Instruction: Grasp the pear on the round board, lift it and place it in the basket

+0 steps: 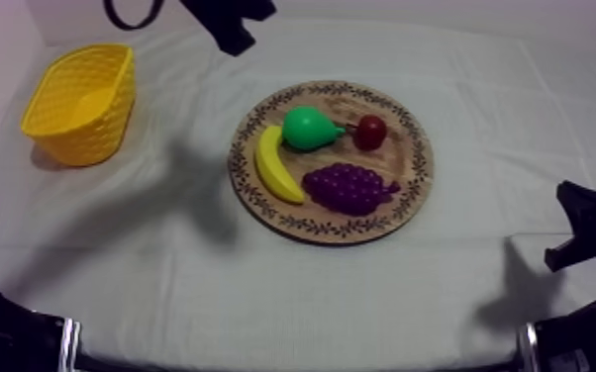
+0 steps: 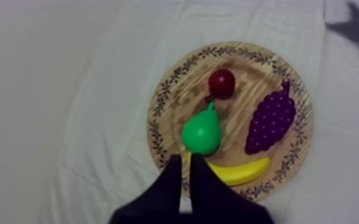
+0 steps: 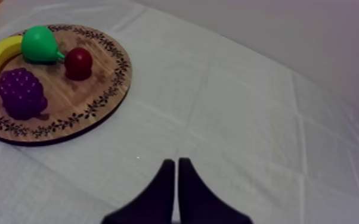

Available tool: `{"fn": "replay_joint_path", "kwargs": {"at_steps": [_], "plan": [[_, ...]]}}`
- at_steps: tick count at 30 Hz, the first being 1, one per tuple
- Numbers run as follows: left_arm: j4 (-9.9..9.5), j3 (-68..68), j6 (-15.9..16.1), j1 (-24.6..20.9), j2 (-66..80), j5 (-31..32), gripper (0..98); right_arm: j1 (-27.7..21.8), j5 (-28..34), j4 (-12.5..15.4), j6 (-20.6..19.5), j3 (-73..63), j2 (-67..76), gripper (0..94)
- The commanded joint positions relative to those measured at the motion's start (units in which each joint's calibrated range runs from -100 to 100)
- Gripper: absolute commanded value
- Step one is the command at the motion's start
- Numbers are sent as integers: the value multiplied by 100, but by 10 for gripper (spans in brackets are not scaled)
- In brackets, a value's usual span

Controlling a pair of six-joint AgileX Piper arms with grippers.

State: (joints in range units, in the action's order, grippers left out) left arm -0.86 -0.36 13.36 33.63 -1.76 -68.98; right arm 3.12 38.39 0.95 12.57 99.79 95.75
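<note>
The pear point(image 1: 309, 128) lies on the wooden board point(image 1: 406, 166), with the left claw point(image 2: 185, 157) closed and empty above it. The right claw point(image 3: 176, 161) hangs closed over the counter point(image 3: 247, 119).

Pear point(image 1: 309, 128) flanked — banana point(image 1: 275, 166), small red fruit point(image 1: 369, 132) beside.

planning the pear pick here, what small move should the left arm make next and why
Probably open the left gripper before closing in: its jaws lie together as a narrow wedge aimed at the pear, which lies untouched on the wooden board between the banana and the small red fruit. Shut, they could not straddle it.
</note>
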Motion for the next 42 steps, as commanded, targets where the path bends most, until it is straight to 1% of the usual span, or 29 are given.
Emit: {"fn": "replay_joint_path", "kwargs": {"at_steps": [1,4,5,7,9,10,12,15,18,20,32,34,38,42], "plan": [[-23,-109,-5,62,-305,-84,219,2,0,0,0,-1,1,3],[-69,-248,-43,167,-600,-135,347,2,0,0,0,-1,1,3],[-91,-277,-53,193,-681,-139,423,2,0,0,0,-1,1,3],[-165,-305,-95,228,-846,-173,628,2,0,0,0,-1,1,3],[-281,-334,-155,258,-1021,-231,789,2,0,0,0,-1,1,3],[-332,-357,-178,269,-1111,-252,841,2,0,0,0,-1,1,3],[-404,-420,-204,277,-1291,-286,903,2,0,0,0,-1,1,3],[-449,-556,-208,252,-1548,-331,943,2,0,0,0,-1,1,3],[-473,-720,-177,217,-1803,-395,958,2,0,0,0,-1,1,3],[-500,-831,-145,198,-1984,-447,962,2,0,0,0,-1,1,3],[-814,-1331,45,226,-3155,-511,966,2,0,0,0,-1,1,3],[-816,-1368,69,198,-3368,-460,966,2,0,0,0,-1,1,3],[-702,-1478,176,91,-3746,-290,966,2,0,0,0,-1,1,3],[-643,-1749,249,36,-4110,-239,966,2,0,0,0,-1,1,3]]}}
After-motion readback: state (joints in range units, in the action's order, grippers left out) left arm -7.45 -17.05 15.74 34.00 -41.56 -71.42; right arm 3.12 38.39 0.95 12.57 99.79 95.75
